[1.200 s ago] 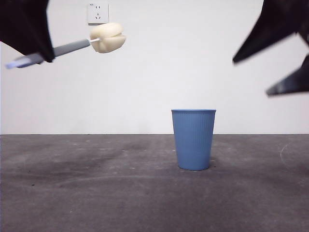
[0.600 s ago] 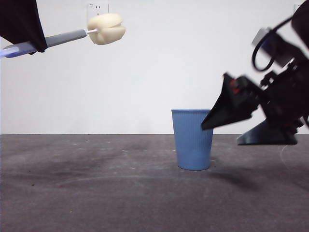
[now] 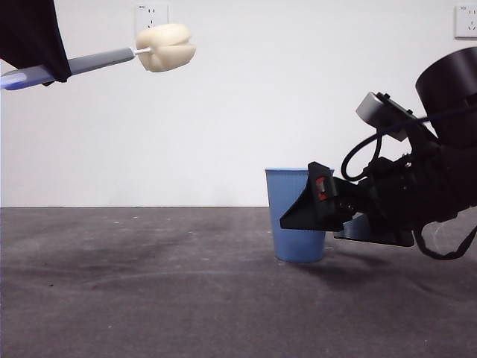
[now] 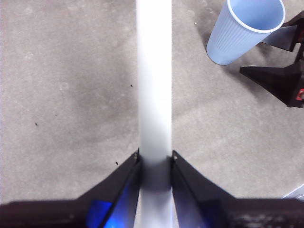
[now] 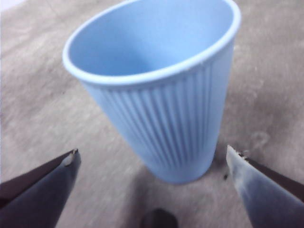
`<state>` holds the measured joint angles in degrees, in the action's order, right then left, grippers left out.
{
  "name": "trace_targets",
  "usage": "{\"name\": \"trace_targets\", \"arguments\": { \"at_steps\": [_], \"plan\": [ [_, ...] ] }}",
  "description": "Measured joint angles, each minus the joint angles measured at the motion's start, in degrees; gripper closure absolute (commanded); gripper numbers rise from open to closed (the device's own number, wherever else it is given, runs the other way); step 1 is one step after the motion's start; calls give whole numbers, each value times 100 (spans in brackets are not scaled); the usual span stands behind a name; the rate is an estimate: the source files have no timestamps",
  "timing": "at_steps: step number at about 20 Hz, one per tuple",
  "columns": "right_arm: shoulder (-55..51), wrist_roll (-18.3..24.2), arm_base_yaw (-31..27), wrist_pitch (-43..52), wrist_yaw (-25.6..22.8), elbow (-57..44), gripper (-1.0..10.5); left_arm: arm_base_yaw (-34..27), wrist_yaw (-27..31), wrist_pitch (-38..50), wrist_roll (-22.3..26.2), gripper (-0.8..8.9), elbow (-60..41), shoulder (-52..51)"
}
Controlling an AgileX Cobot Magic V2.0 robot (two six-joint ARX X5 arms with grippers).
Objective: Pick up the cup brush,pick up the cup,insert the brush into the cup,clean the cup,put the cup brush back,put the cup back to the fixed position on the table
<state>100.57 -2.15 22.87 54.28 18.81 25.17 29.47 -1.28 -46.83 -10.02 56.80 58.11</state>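
Note:
The blue ribbed cup [image 3: 283,190] stands upright on the dark grey table [image 3: 149,298]. My right gripper [image 3: 309,227] is low at the cup, open, with one jaw on each side of it and not touching. In the right wrist view the cup [image 5: 161,109] fills the space between the spread jaws of the right gripper [image 5: 153,153]. High at the left, my left gripper [image 3: 48,71] is shut on the grey handle of the cup brush [image 3: 165,47], whose cream sponge head points right. The left wrist view shows the handle [image 4: 154,85] clamped by the left gripper [image 4: 155,164], and the cup [image 4: 242,33] further off.
A white wall with a socket [image 3: 152,9] at the upper left and another socket [image 3: 466,21] at the upper right stands behind the table. The right arm's camera and cables [image 3: 387,119] rise above its gripper. Bare scuffed table lies left of the cup.
My right gripper has come down from the upper right and moved left until its open jaws flank the cup. The left gripper and brush have risen slightly, then held still.

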Motion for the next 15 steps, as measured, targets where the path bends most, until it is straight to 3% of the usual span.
{"name": "trace_targets", "arguments": {
  "at_steps": [10,15],
  "plan": [
    [813,-85,109,400,-87,684,393,2,0,-7,0,822,0,0],
    [981,-195,146,358,-251,833,654,0,0,-7,7,822,0,0]
  ]
}}
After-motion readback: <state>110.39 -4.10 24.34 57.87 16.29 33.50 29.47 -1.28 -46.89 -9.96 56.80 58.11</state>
